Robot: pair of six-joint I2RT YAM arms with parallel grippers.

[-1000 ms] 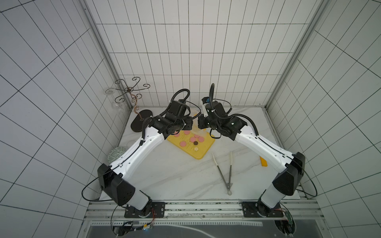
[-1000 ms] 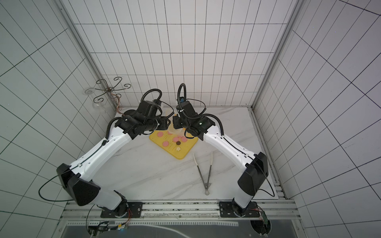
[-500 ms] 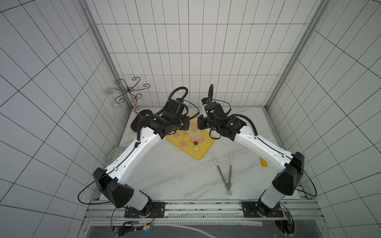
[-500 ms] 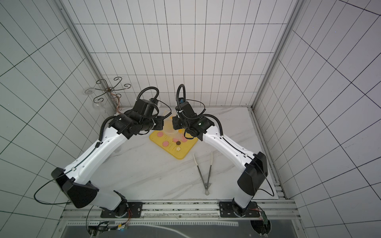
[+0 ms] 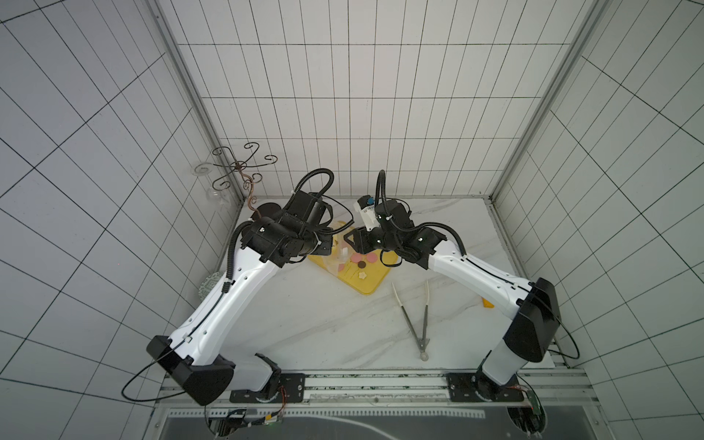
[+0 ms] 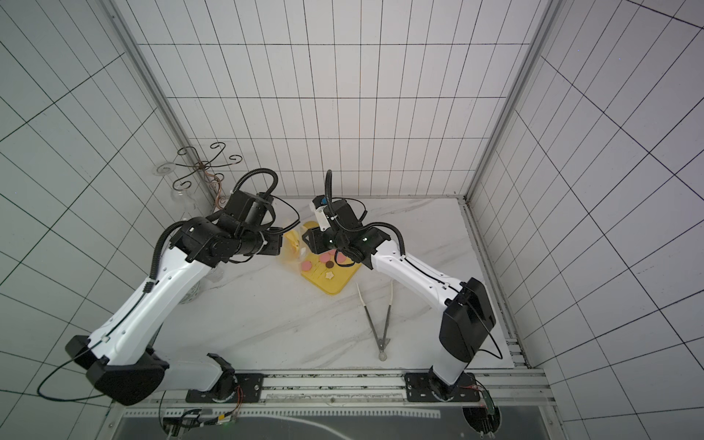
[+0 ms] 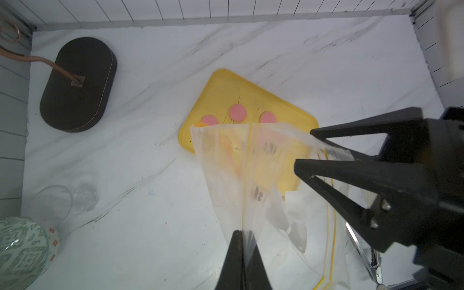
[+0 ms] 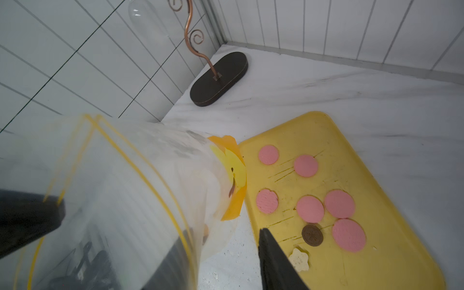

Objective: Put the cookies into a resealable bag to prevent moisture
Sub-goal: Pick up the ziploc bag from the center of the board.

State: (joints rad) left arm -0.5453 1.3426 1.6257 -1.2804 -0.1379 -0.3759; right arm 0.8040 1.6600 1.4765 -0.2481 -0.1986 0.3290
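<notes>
Tongs (image 5: 417,316) lie splayed on the marble table (image 5: 304,327), closest to the arms' bases and well apart from everything else. Beyond them a yellow tray (image 5: 371,291) sits at an angle. It carries all the cookies (image 8: 310,208) in view: six pink rounds, a dark brown round (image 8: 312,235) and a pale flower-shaped piece (image 8: 298,259). The brown round lies just beside the flower piece and close to two of the pink rounds.

Over the tray's left edge, the resealable bag (image 7: 238,175) is held up between the two arms, with its printed yellow-and-orange end pointing toward the tray. The left gripper (image 7: 242,237) is clenched on a fold of the bag's clear plastic. The right gripper (image 8: 163,221) is released, its jaws standing wide. The bag's yellow-lined mouth runs between them, and it is not clear whether either finger touches the plastic.

Along the left wall, a clear glass (image 7: 65,200) rests near a green-patterned vessel (image 7: 20,251). At the far left corner stands a dark oval base (image 7: 77,84), and from it a curled copper-wire stand (image 5: 240,167) rises against the white tiles.
</notes>
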